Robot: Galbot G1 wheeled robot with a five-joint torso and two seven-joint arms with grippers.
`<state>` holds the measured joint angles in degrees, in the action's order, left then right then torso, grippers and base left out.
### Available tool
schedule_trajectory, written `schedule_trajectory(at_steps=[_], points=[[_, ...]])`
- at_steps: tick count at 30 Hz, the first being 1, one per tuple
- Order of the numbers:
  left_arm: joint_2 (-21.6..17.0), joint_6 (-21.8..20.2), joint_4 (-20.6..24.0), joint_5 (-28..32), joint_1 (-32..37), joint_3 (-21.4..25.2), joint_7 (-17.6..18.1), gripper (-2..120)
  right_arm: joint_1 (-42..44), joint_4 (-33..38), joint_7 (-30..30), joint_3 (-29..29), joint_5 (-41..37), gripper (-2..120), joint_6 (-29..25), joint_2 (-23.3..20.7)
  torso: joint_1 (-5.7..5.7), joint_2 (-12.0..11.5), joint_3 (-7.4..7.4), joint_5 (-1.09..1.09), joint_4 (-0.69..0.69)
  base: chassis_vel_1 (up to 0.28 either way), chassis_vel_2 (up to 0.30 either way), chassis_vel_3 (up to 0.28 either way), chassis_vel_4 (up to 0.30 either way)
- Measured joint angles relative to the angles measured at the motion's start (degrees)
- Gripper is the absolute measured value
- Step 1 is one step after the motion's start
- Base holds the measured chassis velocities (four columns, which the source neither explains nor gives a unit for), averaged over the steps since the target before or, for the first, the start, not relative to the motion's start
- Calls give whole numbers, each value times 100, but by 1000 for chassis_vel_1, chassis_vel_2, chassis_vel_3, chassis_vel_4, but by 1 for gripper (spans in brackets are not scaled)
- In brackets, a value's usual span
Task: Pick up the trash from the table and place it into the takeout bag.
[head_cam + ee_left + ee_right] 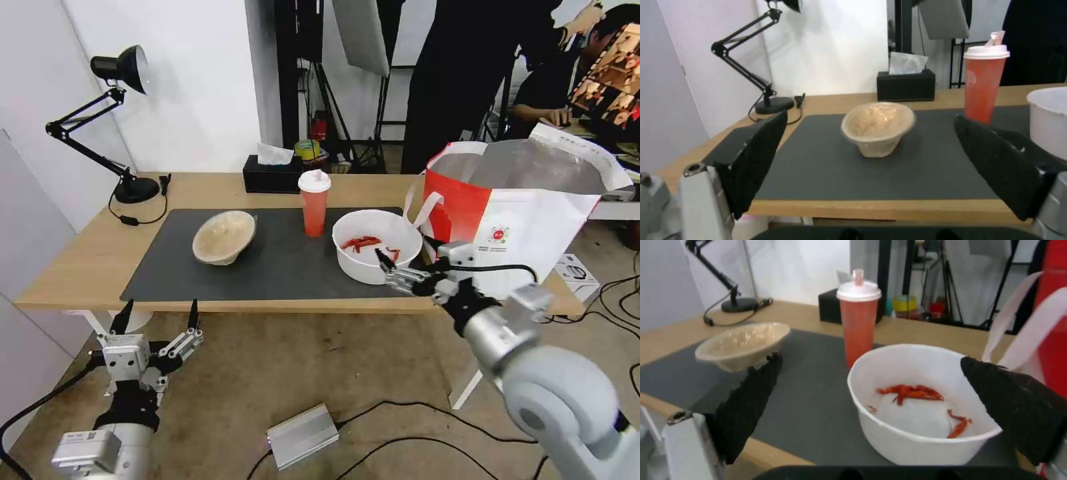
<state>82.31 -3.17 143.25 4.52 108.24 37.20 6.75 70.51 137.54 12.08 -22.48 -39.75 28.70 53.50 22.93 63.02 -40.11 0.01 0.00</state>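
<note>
Surface (80,267) of light wood carries a dark grey mat (287,267) along its front edge, and every piece of trash sits on that mat. Takeout bag (527,220) — red and white, foil-lined, mouth open — stands at the surface's right end, its white strap handles hanging toward the mat.

Just beside the bag, at the mat's right edge, is the white bowl (363,263) with red scraps in its bottom. The beige paper bowl (223,237) stands slightly tilted on its base left of the mat's middle. Between the two, near the mat's back edge, the red cup (313,203) stands upright with its white lid on. A black tissue box (270,177) sits at the surface's back edge.

The right arm reaches forward and up from the lower right, elbow bent; the right gripper (400,263) is level with the white bowl's near rim, fingers spread wide and holding nothing. The left gripper (159,315) is held higher than the surface, at its front edge — pointing forward, fingers also wide apart and empty.
</note>
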Motion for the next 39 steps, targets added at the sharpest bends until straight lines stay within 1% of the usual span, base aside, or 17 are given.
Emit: schedule_trajectory(at_steps=[1, 4, 5, 9, 10, 12, 14, 15, 19, 20, 24, 29, 35, 39], points=[[0, 0, 0, 0, 0, 0, 0, 100, 0, 0, 0, 0, 0, 100, 0, 0, 0, 0, 0, 0, 0, 0, 0, 0, 0], [24, 3, 0, -63, 10, -18, -4, 100, -367, -243, 74, 380, -98, 100, 48, -163, 0, 0, 0, 0, 0, 0, 0, 0, 0], [24, 3, 0, -63, 10, -18, -4, 100, -367, -243, 74, 380, -98, 100, 48, -163, 0, 0, 0, 0, 0, 0, 0, 0, 0], [110, 15, 0, -103, 15, -61, -11, 100, -1217, -627, 167, 980, -519, 100, 255, -515, 0, 0, 0, -1, 0, 0, 0, 0, 0], [110, 15, 0, -103, 15, -61, -11, 100, -1217, -627, 167, 980, -519, 100, 255, -515, 0, 0, 0, -1, 0, 0, 0, 0, 0], [133, 35, 0, -115, 21, -82, -20, 100, -1725, -829, 199, 1340, -765, 100, 357, -658, 0, 0, 0, -1, 0, 0, 0, 0, 0], [135, 62, 0, -116, 34, -74, -25, 100, -2171, -1070, 237, 1704, -956, 100, 440, -697, 0, 0, 0, -1, 0, 0, 0, 0, 0], [135, 62, 0, -116, 34, -74, -25, 100, -2171, -1070, 237, 1704, -956, 100, 440, -697, 0, 0, 0, -1, 0, 0, 0, 0, 0], [133, 85, 0, -114, 42, -41, -32, 100, -2705, -1488, 415, 2133, -1287, 100, 677, -558, -1, 0, 0, -1, 0, 0, 0, 0, 0], [133, 85, 0, -114, 42, -41, -32, 100, -2705, -1488, 415, 2133, -1287, 100, 677, -558, -1, 0, 0, -1, 0, 0, 0, 0, 0], [167, 109, 0, -113, 45, -17, -34, 100, -3115, -1927, 560, 2417, -1418, 100, 976, -359, -1, 0, 0, -1, 0, 0, 0, 0, 0], [172, 237, 0, -244, 47, 54, -101, 100, -3403, -2236, 565, 2652, -1554, 100, 1124, -267, 0, 0, 1, -1, 0, 0, 0, 0, 0], [169, 271, -1, -272, 47, 76, -123, 100, -3652, -2558, 601, 2809, -1630, 100, 1258, -157, 0, 0, 0, -1, 0, 0, 0, 0, 0], [164, 272, -1, -259, 35, 78, -125, 100, -3838, -2727, 711, 3018, -1687, 100, 1276, -80, -1, 1, 1, -2, 0, 0, 0, 0, 0]])
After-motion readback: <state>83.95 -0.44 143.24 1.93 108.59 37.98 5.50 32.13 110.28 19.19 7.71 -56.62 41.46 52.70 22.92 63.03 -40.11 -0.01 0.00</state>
